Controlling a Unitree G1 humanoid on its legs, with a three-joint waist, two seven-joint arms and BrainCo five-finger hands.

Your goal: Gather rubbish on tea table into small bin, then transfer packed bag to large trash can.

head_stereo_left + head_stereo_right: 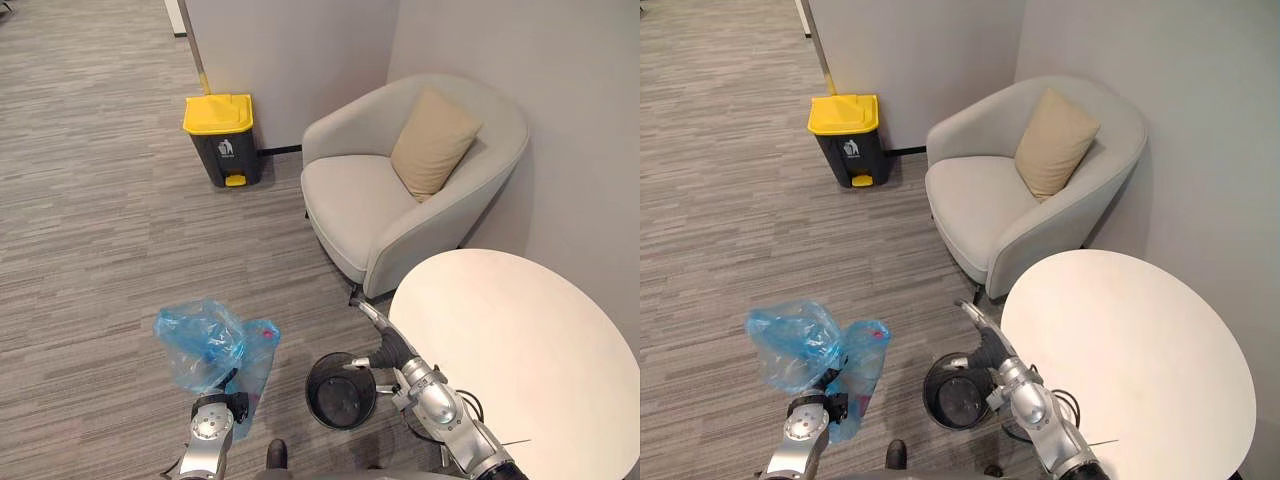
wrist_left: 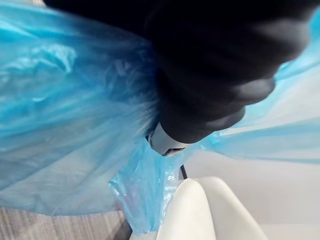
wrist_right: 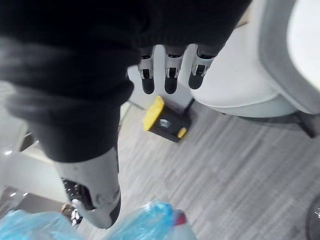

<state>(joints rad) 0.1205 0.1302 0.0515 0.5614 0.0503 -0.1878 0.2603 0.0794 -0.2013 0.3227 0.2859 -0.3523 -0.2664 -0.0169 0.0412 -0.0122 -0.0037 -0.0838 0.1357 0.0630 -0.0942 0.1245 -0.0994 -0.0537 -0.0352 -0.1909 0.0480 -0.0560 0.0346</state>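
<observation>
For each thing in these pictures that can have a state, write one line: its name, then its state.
large trash can: yellow lid shut.
small bin: upright on the floor, no bag in it.
blue bag: bunched at the left hand, something red inside.
right hand: open, fingers straight, holding nothing.
tea table: top bare.
cushion: propped upright in the armchair.
</observation>
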